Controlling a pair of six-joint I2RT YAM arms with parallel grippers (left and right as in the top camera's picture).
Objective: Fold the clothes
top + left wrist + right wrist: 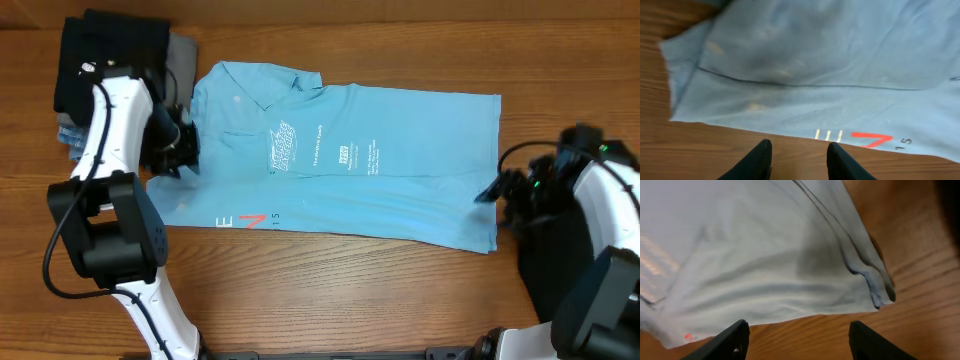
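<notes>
T-shirt (340, 160) flat on table (350, 295); left fingers (758, 161), right fingers (731, 341) parted, empty, beside its edges.

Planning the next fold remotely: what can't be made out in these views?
Overhead: black garment partly under the left arm; outline unclear.
Overhead: small print on the blue T-shirt, too small to read.
Wrist views: most of the blue T-shirt, cut off by frame edges.
Wrist views: left gripper and right gripper, fingers cut off by bottom edge.
</notes>
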